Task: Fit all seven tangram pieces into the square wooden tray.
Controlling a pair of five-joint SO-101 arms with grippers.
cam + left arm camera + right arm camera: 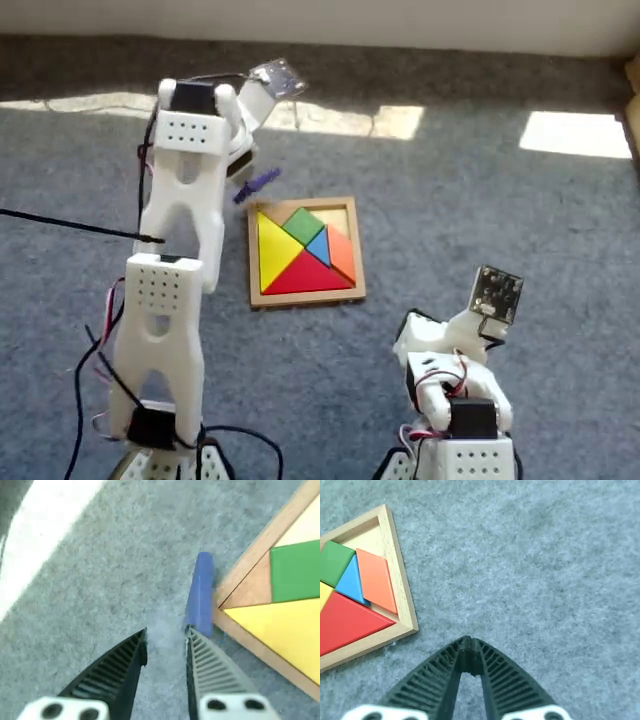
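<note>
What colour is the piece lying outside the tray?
The piece is blue, clearest in the left wrist view.

Pale wood tray, yellow piece, green piece, light blue piece, orange piece, red piece, violet-blue piece, speckled grey carpet, black left hand, black right hand.

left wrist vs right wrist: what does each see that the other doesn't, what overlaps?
Left wrist, not right: the blue piece outside the wooden tray at its corner, ahead of the open left gripper. Right wrist, not left: orange parallelogram, light blue triangle and red triangle in the tray, plus the shut right gripper. Both: the tray, green square, yellow triangle, carpet.
</note>
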